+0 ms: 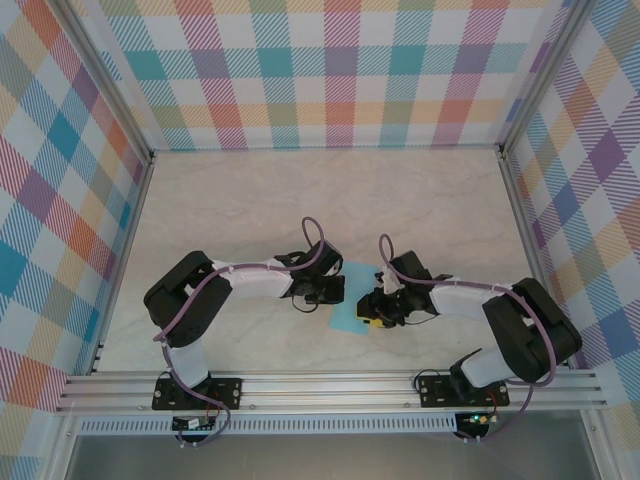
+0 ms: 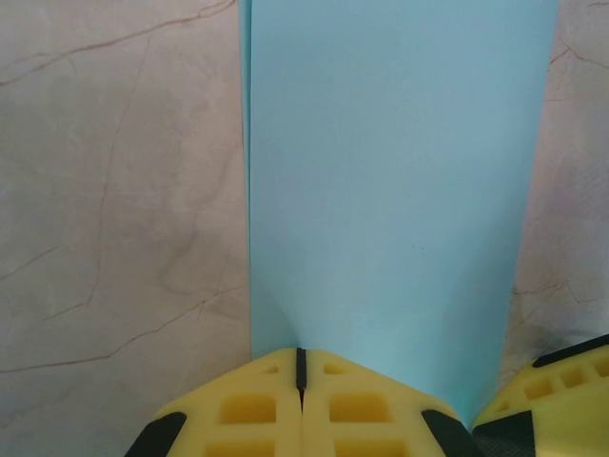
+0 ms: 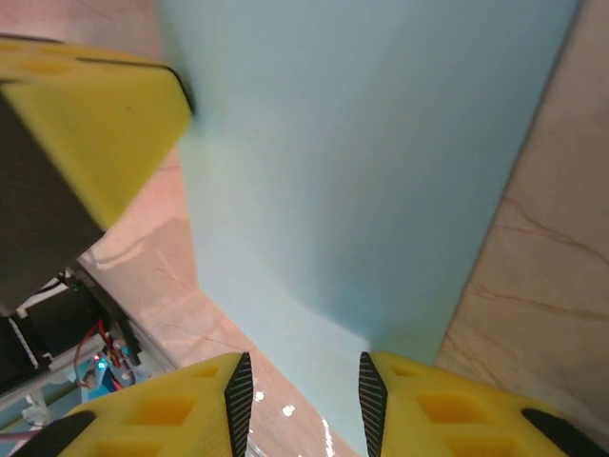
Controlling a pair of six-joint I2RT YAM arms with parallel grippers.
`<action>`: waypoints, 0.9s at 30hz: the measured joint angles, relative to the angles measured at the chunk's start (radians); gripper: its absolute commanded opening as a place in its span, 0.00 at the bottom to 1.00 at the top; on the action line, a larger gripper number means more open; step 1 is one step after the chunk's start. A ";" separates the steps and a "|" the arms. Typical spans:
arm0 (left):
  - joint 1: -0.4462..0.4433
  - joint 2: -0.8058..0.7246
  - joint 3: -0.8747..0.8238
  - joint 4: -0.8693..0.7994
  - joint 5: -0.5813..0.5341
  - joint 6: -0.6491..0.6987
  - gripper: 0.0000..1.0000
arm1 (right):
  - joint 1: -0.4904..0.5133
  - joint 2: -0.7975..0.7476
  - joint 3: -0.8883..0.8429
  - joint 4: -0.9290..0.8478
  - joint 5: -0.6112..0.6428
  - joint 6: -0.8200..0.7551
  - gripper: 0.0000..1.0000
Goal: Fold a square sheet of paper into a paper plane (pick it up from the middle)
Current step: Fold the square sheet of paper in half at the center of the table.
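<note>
So the square sheet of paper [image 2: 390, 190] lay around the middle of the desk [image 1: 230, 210] between both arms, probably so each could work one side of a fold. The left gripper [image 2: 301, 369] had its jaws pressed together, pinching the sheet's edge like an anchor. The right gripper [image 3: 303, 392] had its jaws spread, the paper's edge reaching into the gap, nothing clamped. Both arms reached inward, elbows out, wrists low.

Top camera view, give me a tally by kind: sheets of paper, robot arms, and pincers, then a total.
Square sheet of paper, light blue: 1
Robot arms: 2, left arm and right arm
Pincers: 2, left pincer and right pincer
Total: 5
</note>
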 measured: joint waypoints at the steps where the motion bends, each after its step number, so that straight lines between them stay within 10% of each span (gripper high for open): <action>1: 0.000 0.000 0.000 -0.001 0.000 0.000 0.00 | -0.001 0.000 -0.002 0.004 -0.002 0.006 0.38; 27: 0.000 -0.004 -0.006 0.003 0.000 0.000 0.00 | 0.068 -0.119 -0.061 -0.037 0.029 0.038 0.40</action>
